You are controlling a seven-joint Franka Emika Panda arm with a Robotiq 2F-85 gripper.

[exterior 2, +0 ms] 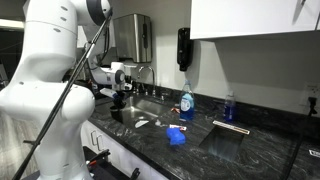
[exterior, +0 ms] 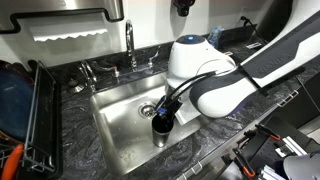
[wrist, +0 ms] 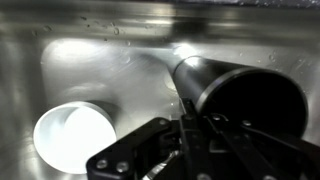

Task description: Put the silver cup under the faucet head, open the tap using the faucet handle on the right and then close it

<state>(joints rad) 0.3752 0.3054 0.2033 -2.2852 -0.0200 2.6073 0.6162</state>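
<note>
Arm: white Panda arm [exterior: 215, 75] reaches down into the steel sink [exterior: 115, 120], in both exterior views
Fingers: the fingers [wrist: 150, 140] are low in the basin, just beside the drain [exterior: 148, 108]; in the wrist view they show as dark linkages along the bottom edge
Finger state: nearly shut; cannot tell whether they are holding something, as the tips merge with the dark cup
Silver cup: the silver cup [wrist: 240, 100] is inside the basin, right at the fingers, tilted with its open mouth towards the wrist camera; it looks dark in shadow
Cup and faucet: the faucet [exterior: 129, 40] stands at the back rim of the sink, apart from the fingers
White round thing: a white round thing [wrist: 75, 140] lies on the basin floor beside the cup; cup or bowl, cannot tell
Surface: the dark marbled surface [exterior 2: 250, 150] carries a blue spray bottle [exterior 2: 186, 100] and a blue cloth [exterior 2: 176, 135]
Rack: a dish rack [exterior: 30, 120] stands beside the sink
</note>
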